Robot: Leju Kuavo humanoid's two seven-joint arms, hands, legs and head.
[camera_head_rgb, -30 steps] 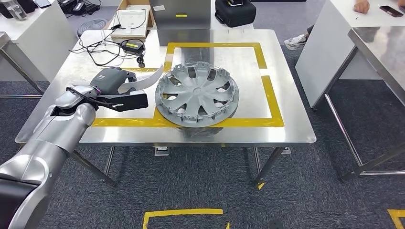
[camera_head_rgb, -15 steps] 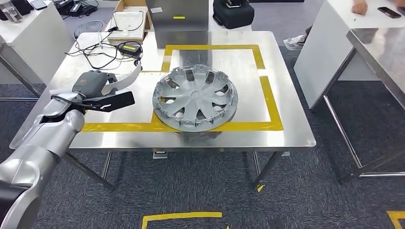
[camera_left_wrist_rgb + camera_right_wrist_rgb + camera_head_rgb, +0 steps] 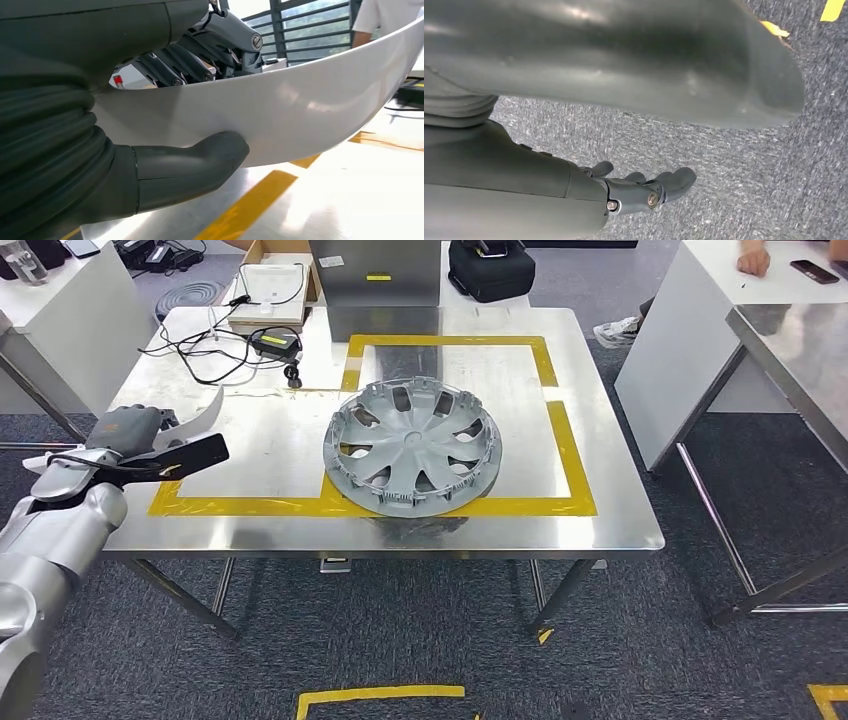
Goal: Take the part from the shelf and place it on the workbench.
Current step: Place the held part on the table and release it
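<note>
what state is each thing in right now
hubcap: lying flat on the workbench, inner side up, overlapping the yellow tape
white strip: curved, held in the left hand, off the bench
left hand: gripping the strip, thumb pressed on it
right hand: hanging over the carpet, fingers curled, holding nothing
black case: closed

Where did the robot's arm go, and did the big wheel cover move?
The left hand pulled back from beside the wheel cover toward the workbench's left edge, still holding the curved white strip. The wheel cover stayed flat inside the yellow tape.
</note>
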